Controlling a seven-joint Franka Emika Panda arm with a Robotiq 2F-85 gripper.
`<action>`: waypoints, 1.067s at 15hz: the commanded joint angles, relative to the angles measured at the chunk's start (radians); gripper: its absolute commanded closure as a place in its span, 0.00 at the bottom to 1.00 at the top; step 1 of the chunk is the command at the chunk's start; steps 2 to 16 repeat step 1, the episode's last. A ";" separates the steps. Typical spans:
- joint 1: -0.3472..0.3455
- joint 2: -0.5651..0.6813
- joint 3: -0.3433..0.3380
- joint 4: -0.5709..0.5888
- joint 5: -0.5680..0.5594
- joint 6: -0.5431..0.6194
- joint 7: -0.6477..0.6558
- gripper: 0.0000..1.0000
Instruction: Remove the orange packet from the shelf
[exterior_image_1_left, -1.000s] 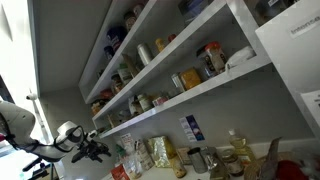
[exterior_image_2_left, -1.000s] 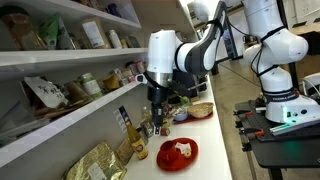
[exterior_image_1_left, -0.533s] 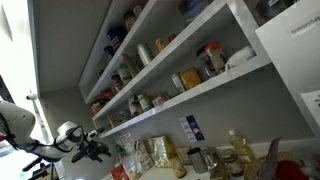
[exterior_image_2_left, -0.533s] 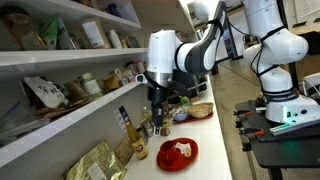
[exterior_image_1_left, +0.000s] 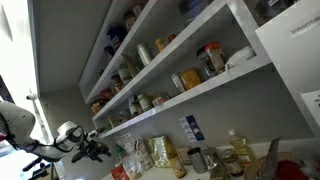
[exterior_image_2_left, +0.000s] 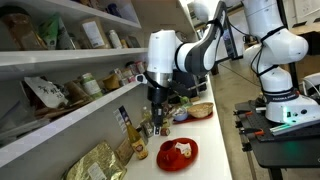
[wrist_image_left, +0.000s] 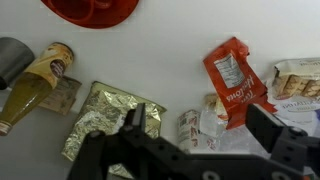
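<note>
One orange packet (wrist_image_left: 234, 80) sits tilted on the white table (wrist_image_left: 170, 50), beside a cracker pack (wrist_image_left: 296, 80). Hand (wrist_image_left: 205, 128) hovers above it, jaws wide apart, holding nothing. Expect a light, soft, crinkly pouch with slippery film. Pinch across its narrow width, mid-body.

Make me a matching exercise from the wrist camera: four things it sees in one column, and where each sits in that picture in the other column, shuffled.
Things:
1. red plate
2. orange packet
3. gold foil bag
4. bottle

Places in the wrist view:
A. left edge
B. right of centre
C. top edge, cut off by the frame
D. lower left of centre

Pairs: 1-C, 2-B, 3-D, 4-A
</note>
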 joint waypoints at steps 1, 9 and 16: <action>-0.075 -0.001 0.075 0.001 -0.001 -0.002 -0.001 0.00; -0.075 -0.001 0.075 0.001 -0.001 -0.002 -0.001 0.00; -0.075 -0.001 0.075 0.001 -0.001 -0.002 -0.001 0.00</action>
